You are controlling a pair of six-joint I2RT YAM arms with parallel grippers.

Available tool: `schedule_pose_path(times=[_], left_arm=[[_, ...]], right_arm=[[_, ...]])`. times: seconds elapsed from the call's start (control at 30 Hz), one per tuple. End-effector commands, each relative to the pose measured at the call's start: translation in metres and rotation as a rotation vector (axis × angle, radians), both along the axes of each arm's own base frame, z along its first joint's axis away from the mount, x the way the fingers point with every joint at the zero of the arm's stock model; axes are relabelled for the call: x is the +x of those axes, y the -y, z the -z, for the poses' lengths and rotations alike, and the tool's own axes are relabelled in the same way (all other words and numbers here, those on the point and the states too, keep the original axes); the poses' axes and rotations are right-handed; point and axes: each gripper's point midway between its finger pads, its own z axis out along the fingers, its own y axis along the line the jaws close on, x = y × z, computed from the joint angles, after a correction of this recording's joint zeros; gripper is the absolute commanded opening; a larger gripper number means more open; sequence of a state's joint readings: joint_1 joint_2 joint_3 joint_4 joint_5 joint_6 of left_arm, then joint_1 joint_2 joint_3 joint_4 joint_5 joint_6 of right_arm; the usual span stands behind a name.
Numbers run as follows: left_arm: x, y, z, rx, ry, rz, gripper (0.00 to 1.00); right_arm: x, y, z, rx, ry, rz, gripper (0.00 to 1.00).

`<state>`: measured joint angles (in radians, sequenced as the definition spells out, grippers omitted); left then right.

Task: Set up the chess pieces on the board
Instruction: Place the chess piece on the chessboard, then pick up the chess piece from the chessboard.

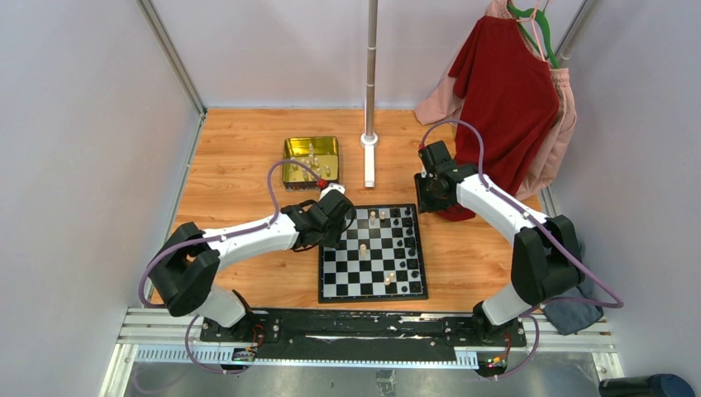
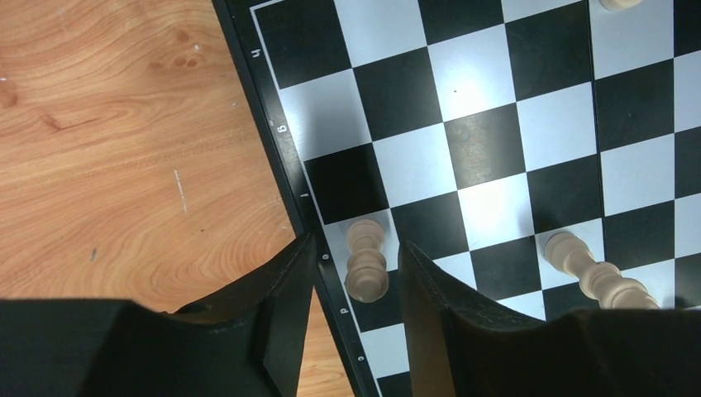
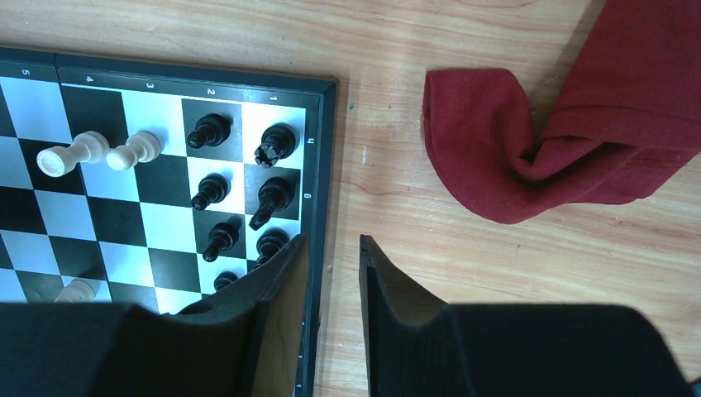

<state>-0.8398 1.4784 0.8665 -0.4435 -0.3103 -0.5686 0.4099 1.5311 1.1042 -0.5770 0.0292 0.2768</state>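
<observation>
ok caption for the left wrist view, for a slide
Left pincer open, its fingers either side of a pale pawn on an edge square of the board, second pale piece nearby.

The left tool (image 2: pixel 356 242) stands parted around a cream piece (image 2: pixel 366 260) at the edge of the board (image 2: pixel 488 99), gaps either side.
</observation>
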Motion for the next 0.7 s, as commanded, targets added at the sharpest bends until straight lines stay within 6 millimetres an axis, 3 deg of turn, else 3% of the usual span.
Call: schedule_pose_path(times=[0.0, 0.2, 0.37, 0.67], left_arm=[[0.01, -0.002, -0.028, -0.022, 0.06, -0.03, 0.48], [0.014, -0.004, -0.065, -0.083, 0.139, -0.058, 0.49], [0.008, 0.011, -0.089, -0.147, 0.172, 0.047, 0.56], [-0.015, 0.057, -0.09, -0.15, 0.129, 0.34, 0.6]], right_arm=[[0.003, 0.003, -0.008, -0.017, 0.009, 0.014, 0.33], [0.002, 0.004, -0.011, -0.015, 0.015, 0.013, 0.33], [0.001, 0.004, -0.012, -0.011, 0.021, 0.014, 0.33], [0.001, 0.006, -0.014, -0.005, 0.037, 0.027, 0.33]])
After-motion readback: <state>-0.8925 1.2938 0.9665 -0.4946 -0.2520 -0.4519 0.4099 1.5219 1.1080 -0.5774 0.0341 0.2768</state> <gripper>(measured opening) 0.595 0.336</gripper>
